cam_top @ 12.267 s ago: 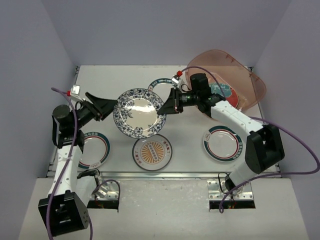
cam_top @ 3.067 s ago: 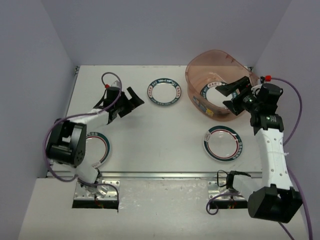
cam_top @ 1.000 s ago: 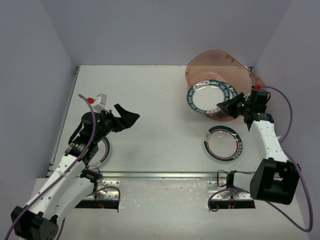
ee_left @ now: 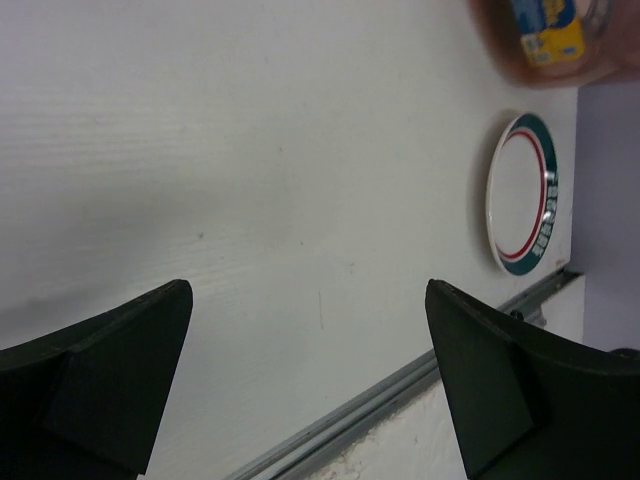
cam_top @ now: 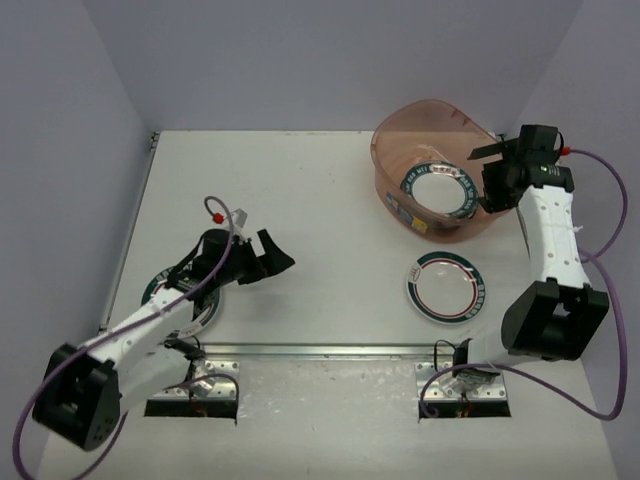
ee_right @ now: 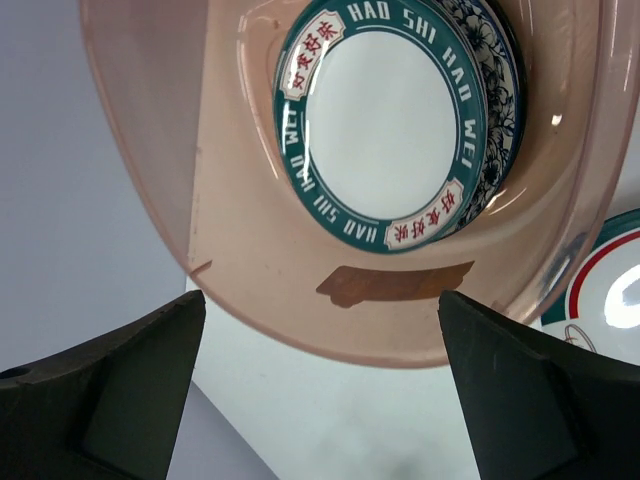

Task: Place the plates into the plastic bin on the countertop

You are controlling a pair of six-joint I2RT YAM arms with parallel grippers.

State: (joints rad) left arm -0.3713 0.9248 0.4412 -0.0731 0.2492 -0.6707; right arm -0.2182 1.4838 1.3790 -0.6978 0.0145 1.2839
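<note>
Pinkish translucent plastic bin point(cam_top: 425, 130) holds glossy round teal-rimmed plates point(cam_top: 437, 192).

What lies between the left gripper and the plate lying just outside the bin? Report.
Only bare white countertop lies between the left gripper and that plate. The top view shows it, and the left wrist view agrees.

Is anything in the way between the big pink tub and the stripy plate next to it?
Nothing visible blocks it. The round white plate with red and green rim stripes lies on bare white countertop close to the translucent pinkish oval plastic tub; only the tub's wall must be cleared.
</note>
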